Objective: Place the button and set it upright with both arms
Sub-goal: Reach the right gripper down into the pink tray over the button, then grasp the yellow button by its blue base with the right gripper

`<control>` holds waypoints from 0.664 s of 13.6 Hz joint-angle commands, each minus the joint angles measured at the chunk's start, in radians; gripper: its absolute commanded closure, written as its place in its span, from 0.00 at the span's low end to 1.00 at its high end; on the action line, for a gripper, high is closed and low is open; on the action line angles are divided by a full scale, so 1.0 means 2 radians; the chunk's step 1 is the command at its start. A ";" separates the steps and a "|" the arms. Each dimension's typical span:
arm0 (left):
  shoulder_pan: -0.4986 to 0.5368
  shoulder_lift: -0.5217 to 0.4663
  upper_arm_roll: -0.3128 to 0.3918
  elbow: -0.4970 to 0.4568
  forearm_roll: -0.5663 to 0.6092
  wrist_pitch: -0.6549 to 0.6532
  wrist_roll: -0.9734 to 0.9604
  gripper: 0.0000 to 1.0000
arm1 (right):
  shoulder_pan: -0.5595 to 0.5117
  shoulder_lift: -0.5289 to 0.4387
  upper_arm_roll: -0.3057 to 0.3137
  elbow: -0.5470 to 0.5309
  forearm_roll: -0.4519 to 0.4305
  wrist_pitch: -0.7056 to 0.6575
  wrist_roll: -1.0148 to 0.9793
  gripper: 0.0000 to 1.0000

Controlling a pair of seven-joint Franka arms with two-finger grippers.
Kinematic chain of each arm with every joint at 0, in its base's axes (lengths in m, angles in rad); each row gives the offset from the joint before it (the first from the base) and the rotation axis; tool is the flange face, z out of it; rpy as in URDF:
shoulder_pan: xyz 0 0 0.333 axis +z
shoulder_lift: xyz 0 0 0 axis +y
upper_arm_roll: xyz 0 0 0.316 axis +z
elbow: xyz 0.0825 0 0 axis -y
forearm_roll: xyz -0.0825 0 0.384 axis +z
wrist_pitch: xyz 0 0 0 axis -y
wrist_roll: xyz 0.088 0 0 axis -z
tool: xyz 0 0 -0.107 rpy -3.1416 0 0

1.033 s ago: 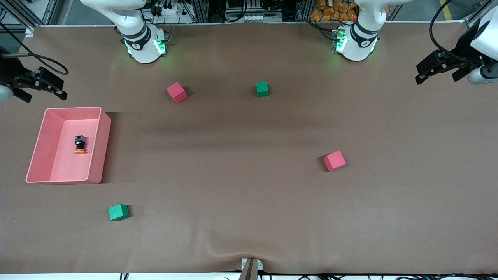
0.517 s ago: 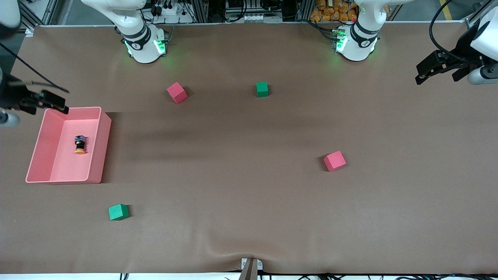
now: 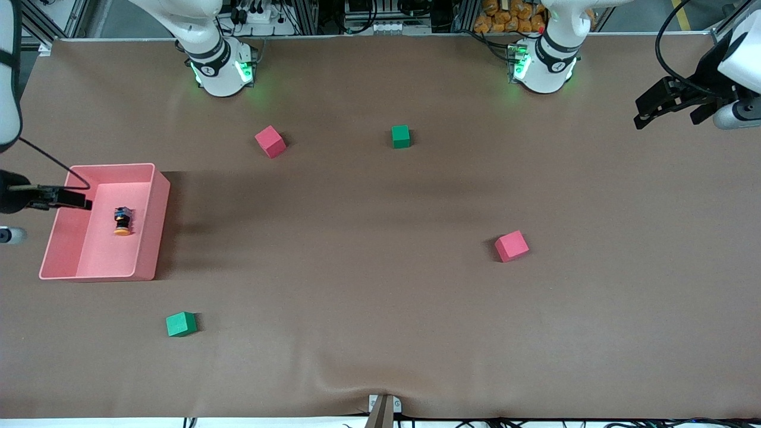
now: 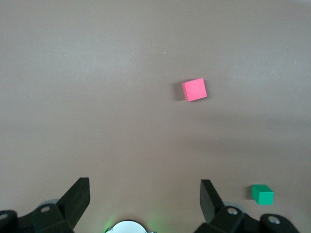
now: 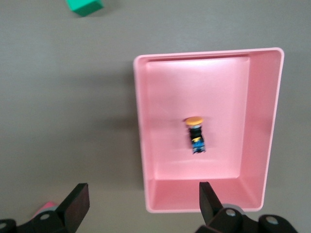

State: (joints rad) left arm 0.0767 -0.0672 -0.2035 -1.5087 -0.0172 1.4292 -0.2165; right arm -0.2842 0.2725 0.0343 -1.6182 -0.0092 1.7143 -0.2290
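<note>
The right gripper (image 3: 76, 199), fingers spread, has been swung over the pink tray's (image 3: 153, 238) 9 o'clock rim toward the button (image 3: 122, 221) lying inside, so pickup seems near, while the open left gripper (image 3: 657, 107) waits

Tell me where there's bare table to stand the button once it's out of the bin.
The widest bare stretch lies mid-table between the pink bin and the nearer red cube. The button lies alone in the bin, with the right gripper over the bin's edge.
</note>
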 commanded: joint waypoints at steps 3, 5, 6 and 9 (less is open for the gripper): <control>-0.002 0.001 -0.003 0.003 0.001 -0.006 0.002 0.00 | -0.044 0.019 0.009 -0.075 -0.008 0.108 -0.022 0.00; -0.002 0.001 -0.003 0.003 0.001 -0.006 0.002 0.00 | -0.054 0.045 0.009 -0.078 -0.008 0.134 -0.055 0.00; -0.001 0.001 -0.003 0.003 0.001 -0.006 0.002 0.00 | -0.064 0.059 0.009 -0.079 -0.008 0.154 -0.083 0.00; -0.001 0.001 -0.003 0.000 0.001 -0.006 0.000 0.00 | -0.074 0.082 0.009 -0.110 -0.008 0.206 -0.105 0.00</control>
State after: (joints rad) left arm 0.0731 -0.0654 -0.2065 -1.5111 -0.0172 1.4283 -0.2165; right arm -0.4082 0.4261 0.0321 -1.7862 -0.0092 2.0601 -0.4103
